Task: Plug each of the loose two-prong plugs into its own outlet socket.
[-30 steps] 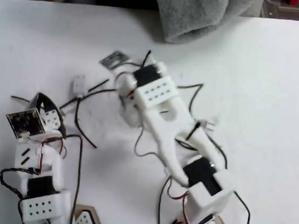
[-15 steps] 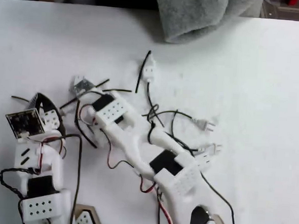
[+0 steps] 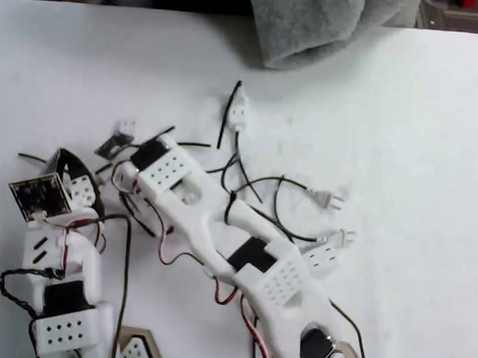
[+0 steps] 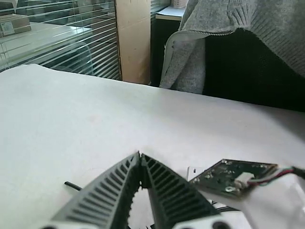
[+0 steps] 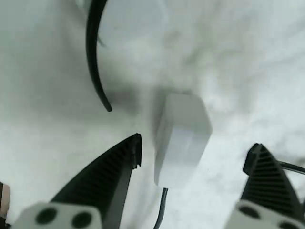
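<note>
Left gripper [image 4: 140,160] is sitting low near the table's [image 3: 436,142] near left corner. Its ribbed black fingers [image 4: 107,191] are pressed together tip to tip, pinching nothing. Just past it, the circuit board [image 4: 233,172] on my right wrist is showing, tilted above the white top.

I am counting four white outlet sockets. First socket [image 3: 126,127] is lying left of the table's middle. Right gripper [image 5: 195,148] is hanging directly over another socket with jaws spread wide, one finger on either side of the block and neither touching it as far as I can tell. A dark lead is running out of the block's end between the jaws. A loose black cable end [image 5: 94,62] is curving just beside it.

Second socket [image 3: 239,112] is lying near the table's middle, toward the far edge, with a black lead trailing from it toward my right arm [image 3: 196,217].

I am counting two two-prong plugs, both lying loose right of the middle. First plug [image 3: 332,201] is lying with its prongs seeming to point toward the right edge. Second plug [image 3: 343,236] is lying just nearer the front edge, turned likewise. Neither is seated in a socket. Third socket [image 3: 323,256] is lying just beside the second plug, close against my right arm.

Grey knit cloth [image 3: 313,29] is draping over the far edge.
</note>
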You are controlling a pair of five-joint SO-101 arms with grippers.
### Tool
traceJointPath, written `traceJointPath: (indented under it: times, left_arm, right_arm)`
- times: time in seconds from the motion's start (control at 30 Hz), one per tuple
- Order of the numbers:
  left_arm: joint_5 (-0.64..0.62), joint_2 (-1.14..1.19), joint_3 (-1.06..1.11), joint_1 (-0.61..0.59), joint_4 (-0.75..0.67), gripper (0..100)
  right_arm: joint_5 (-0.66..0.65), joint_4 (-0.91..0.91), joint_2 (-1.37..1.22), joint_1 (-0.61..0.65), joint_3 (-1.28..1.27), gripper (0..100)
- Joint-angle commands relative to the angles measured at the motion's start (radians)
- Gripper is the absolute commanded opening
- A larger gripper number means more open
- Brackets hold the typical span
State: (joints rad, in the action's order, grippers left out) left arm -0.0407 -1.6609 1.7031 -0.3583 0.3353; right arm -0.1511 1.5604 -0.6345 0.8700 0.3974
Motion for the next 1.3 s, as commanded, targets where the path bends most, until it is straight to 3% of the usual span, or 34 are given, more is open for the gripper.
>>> traceJointPath:
  times: [0.0, 0.4, 0.6, 1.0, 1.07, 1.27]
  left_arm:
    - [0.009, -0.010, -0.005, -0.012, -0.002, 2]
    - [0.009, -0.010, -0.005, -0.007, -0.002, 2]
    - [0.009, -0.010, -0.005, -0.007, -0.002, 2]
    - [0.009, -0.010, -0.005, -0.007, 0.000, 2]
    - [0.009, -0.010, -0.005, -0.007, -0.002, 2]
    - [0.009, -0.008, -0.005, -0.007, 0.000, 2]
  right_arm:
    - [-0.011, 0.018, 0.019, -0.021, 0.035, 34.1]
    - [-0.146, 0.019, -0.019, -0.248, 0.025, 34.1]
    - [-0.147, 0.150, 0.091, -0.274, 0.152, 34.1]
    - [-0.244, 0.156, 0.134, -0.429, 0.152, 34.1]
    - [-0.230, 0.156, 0.180, -0.466, 0.157, 34.1]
    - [-0.006, 0.153, 0.297, -0.579, 0.083, 34.1]
